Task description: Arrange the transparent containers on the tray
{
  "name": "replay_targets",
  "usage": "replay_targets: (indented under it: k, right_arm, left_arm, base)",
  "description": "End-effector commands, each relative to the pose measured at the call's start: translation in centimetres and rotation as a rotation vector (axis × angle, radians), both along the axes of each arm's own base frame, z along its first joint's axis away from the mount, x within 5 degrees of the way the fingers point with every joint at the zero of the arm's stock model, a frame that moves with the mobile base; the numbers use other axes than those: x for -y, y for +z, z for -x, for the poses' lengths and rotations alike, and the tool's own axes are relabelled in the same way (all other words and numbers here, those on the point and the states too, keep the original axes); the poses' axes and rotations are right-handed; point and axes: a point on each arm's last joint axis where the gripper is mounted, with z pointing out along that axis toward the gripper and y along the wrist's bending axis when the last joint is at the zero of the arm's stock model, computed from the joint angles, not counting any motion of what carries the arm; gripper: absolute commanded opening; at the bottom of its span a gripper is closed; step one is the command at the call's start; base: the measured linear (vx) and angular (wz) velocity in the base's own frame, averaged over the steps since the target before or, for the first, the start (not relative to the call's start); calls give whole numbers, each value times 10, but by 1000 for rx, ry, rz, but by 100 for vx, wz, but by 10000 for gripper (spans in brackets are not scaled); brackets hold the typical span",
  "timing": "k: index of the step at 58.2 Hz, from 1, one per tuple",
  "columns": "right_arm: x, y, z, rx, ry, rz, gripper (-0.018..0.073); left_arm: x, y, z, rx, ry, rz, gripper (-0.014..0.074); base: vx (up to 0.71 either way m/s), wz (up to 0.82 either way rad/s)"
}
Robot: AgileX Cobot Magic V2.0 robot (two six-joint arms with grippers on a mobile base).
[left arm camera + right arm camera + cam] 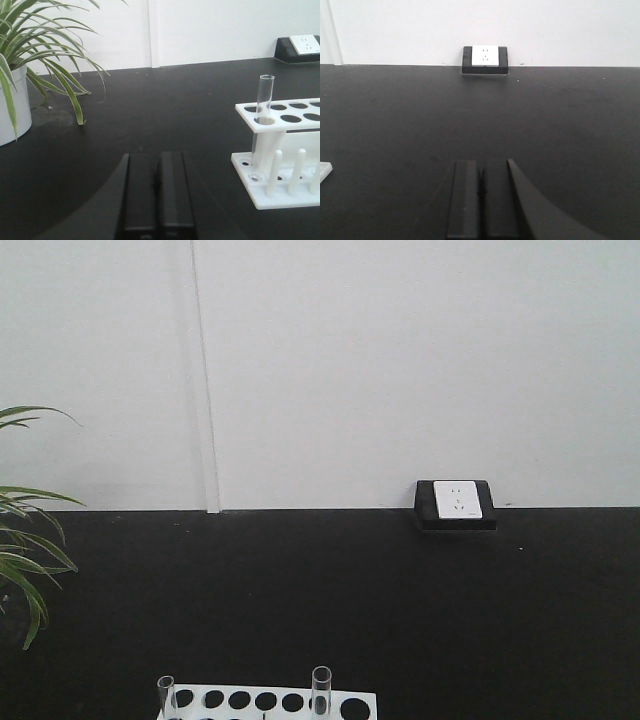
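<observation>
- Black bench (400, 600) against a white wall (400, 360), socket (457, 500) at the back, leafy plant (30, 45) on the left.
- Two test tubes (321, 688) stand upright in the white rack (265, 702), a few holes apart.
- Left hand (157, 160) is pinched closed and holds nothing, near the rack.
- Right hand (481, 167), same deal: closed, empty, low over the bench.

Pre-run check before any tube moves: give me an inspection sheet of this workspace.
Surface: black table, matte.
Job's things: two test tubes upright in the white rack; tray not in view.
Clutter: potted plant at the left.
Grippers: left gripper shut, right gripper shut, both holding nothing.
Cables: nothing seen.
Surroundings: white wall, socket at its foot.
</observation>
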Motion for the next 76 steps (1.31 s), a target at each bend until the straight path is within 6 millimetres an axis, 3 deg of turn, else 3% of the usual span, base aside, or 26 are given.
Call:
replay_targets:
  k: [1, 16, 23, 31, 40, 49, 56, 63, 76]
  right_arm:
    - [0, 8, -1, 108, 3, 6, -11]
    - [-2, 24, 0, 291, 18, -5, -11]
    - [-2, 39, 3, 401, 26, -19, -11]
    - [-1, 63, 4, 350, 15, -16, -11]
    - [0, 112, 5, 299, 1, 3, -11]
    - [0, 165, -1, 327, -5, 24, -11]
    - [0, 191, -12, 333, -5, 23, -11]
    - [-1, 197, -27, 298, -4, 24, -10]
    - [-1, 180, -55, 117, -9, 28, 0]
  left_arm:
    - [1, 0, 0, 89, -8, 19, -6]
    - [1, 6, 0, 151, -12, 33, -6]
    - [2, 23, 2, 270, -22, 63, -6]
    - [1, 57, 10, 353, -21, 23, -6]
    - [-2, 102, 23, 384, 13, -166, -6]
    - [-4, 155, 30, 399, 37, -190, -6]
    - [-4, 188, 20, 397, 37, -191, -6]
    - [-2, 199, 1, 350, 31, -195, -6]
    - [0, 175, -49, 62, 18, -216, -3]
  base:
    - [0, 0]
    - [0, 0]
    - [0, 0]
    - [0, 0]
    - [0, 0]
    - [0, 0]
    - [0, 0]
    - [0, 0]
    - [0, 0]
